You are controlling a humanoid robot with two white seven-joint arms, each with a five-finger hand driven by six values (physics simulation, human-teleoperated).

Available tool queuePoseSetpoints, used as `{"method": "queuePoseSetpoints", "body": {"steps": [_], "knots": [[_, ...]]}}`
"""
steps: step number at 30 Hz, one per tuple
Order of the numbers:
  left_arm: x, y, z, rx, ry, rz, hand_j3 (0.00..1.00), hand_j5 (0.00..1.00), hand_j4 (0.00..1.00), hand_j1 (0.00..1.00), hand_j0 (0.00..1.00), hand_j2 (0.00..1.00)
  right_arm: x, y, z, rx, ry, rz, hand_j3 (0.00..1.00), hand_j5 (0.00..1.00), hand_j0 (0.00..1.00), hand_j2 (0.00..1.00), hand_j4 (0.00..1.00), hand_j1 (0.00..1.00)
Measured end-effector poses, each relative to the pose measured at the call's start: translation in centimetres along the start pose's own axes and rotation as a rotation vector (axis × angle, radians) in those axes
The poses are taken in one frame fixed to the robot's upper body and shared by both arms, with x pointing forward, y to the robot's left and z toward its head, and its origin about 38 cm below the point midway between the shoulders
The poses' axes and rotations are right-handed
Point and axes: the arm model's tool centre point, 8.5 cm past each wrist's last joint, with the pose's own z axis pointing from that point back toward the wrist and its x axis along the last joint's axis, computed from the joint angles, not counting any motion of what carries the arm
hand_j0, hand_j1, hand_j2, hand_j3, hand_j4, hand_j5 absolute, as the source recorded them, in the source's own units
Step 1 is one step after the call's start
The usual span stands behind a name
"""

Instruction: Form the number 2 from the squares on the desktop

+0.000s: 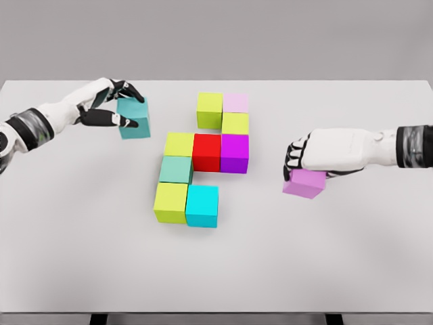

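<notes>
Several coloured cubes form a block cluster mid-table: a lime cube (210, 109) and pale pink cube (235, 103) at the top, a yellow-green cube (235, 123) below, then a row of yellow-green (179, 144), red (207, 152) and magenta (235, 153) cubes. Under these sit a sea-green cube (176, 170), a lime cube (170, 202) and a cyan cube (202, 206). My left hand (122, 105) is shut on a teal cube (134, 118), held tilted at the upper left. My right hand (301, 159) is shut on a violet cube (305, 183) at the right.
The white table (338, 257) runs across the whole view, its front edge near the bottom. A grey wall lies behind its far edge.
</notes>
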Motion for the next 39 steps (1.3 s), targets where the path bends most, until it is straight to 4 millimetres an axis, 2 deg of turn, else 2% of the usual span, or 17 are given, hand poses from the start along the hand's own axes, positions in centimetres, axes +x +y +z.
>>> {"method": "queuePoseSetpoints", "body": {"steps": [7,13,19,26,32,39], "knots": [[0.2,0.1,-1.5,0.001,-0.002,0.006,0.45,0.45,0.45,0.45,0.45,0.45,2.1,-1.9,-4.1,-0.085,-0.11,0.015,0.48,0.48,0.48,0.48,0.48,0.48],[0.1,-0.1,-3.1,-0.003,0.007,0.016,0.45,0.45,0.45,0.45,0.45,0.45,3.1,-2.7,-5.3,-0.135,-0.173,-0.021,0.48,0.48,0.48,0.48,0.48,0.48],[0.2,-0.1,-4.6,-0.004,0.016,0.016,0.45,0.45,0.45,0.45,0.45,0.45,4.3,-1.9,-6.5,-0.135,-0.245,-0.081,0.51,0.51,0.51,0.51,0.51,0.51],[0.0,-0.3,-6.1,-0.002,0.028,0.019,0.45,0.45,0.45,0.45,0.45,0.45,4.5,-1.9,-6.7,-0.139,-0.265,-0.101,0.52,0.52,0.52,0.52,0.52,0.52],[0.4,-0.2,-7.3,-0.013,0.03,0.01,0.45,0.45,0.45,0.45,0.45,0.45,3.3,-2.8,-6.3,-0.139,-0.233,-0.082,0.51,0.51,0.51,0.51,0.51,0.51],[0.7,-0.5,-8.9,-0.026,0.036,0.002,0.44,0.44,0.44,0.44,0.44,0.44,3.3,-2.7,-6.6,-0.132,-0.235,-0.081,0.51,0.51,0.51,0.51,0.51,0.51]]}}
